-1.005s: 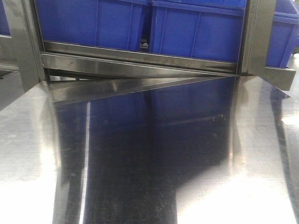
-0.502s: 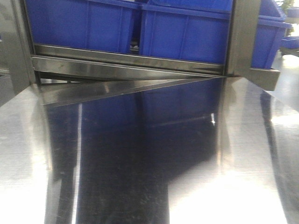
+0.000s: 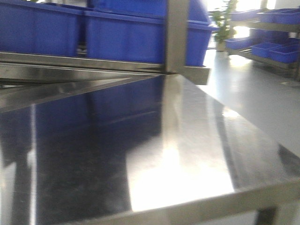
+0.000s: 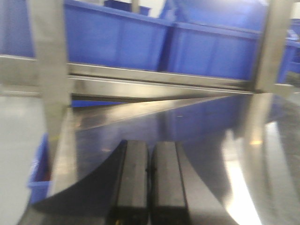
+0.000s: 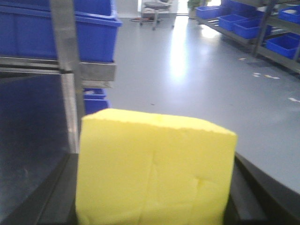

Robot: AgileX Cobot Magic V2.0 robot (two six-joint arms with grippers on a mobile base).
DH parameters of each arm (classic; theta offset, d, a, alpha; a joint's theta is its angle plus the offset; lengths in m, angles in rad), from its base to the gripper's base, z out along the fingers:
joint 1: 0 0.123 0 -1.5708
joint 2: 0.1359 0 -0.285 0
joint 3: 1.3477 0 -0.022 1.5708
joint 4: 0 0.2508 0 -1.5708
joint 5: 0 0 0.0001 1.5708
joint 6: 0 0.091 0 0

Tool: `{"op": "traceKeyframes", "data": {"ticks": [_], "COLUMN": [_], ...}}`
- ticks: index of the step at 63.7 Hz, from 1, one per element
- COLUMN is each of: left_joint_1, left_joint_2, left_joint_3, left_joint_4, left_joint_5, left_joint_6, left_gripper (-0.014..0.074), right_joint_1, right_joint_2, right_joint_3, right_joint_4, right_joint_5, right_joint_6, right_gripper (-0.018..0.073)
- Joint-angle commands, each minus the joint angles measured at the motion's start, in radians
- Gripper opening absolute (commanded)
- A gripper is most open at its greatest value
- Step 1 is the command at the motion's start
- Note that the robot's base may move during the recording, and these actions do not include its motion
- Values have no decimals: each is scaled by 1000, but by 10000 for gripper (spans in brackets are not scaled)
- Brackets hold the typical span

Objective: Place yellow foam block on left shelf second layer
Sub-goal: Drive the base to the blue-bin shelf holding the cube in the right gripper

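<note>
The yellow foam block (image 5: 154, 168) fills the lower middle of the right wrist view. My right gripper (image 5: 157, 206) is shut on it, with a dark finger (image 5: 58, 197) on each side. Behind the block stand a steel shelf post (image 5: 65, 56) and a shelf level carrying blue bins (image 5: 28, 33). My left gripper (image 4: 150, 168) is shut with nothing between its black fingers and hovers over a shiny steel surface (image 4: 197, 131). Neither gripper nor the block appears in the front view.
The front view shows a shiny steel top (image 3: 187, 140), and behind it a shelf rail (image 3: 79, 61) carrying blue bins (image 3: 126, 37) and a post (image 3: 177, 33). Grey floor (image 3: 253, 93) lies to the right. More racks with blue bins (image 3: 272, 47) stand far right.
The front view has swung right. The post and bins slid left in the frame, and the steel top's right edge, the floor and the far racks came into view.
</note>
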Motion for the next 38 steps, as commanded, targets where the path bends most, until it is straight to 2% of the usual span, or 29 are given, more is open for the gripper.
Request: {"op": "traceKeyframes", "data": {"ticks": [1, 38], "left_joint_1": [0, 0], "left_joint_2": [-11, -11], "left_joint_3": [28, 28], "left_joint_4": [-7, -7], "left_joint_5": [-84, -84], "left_joint_6": [-4, -4], "left_gripper": [136, 136], "right_joint_1": [-6, -6], "right_joint_2": [-6, -6], "right_joint_3": [-29, -29], "right_joint_4": [-16, -16], "right_joint_5": [-91, -91], "right_joint_6": [-8, -8], "right_gripper": [328, 328]}}
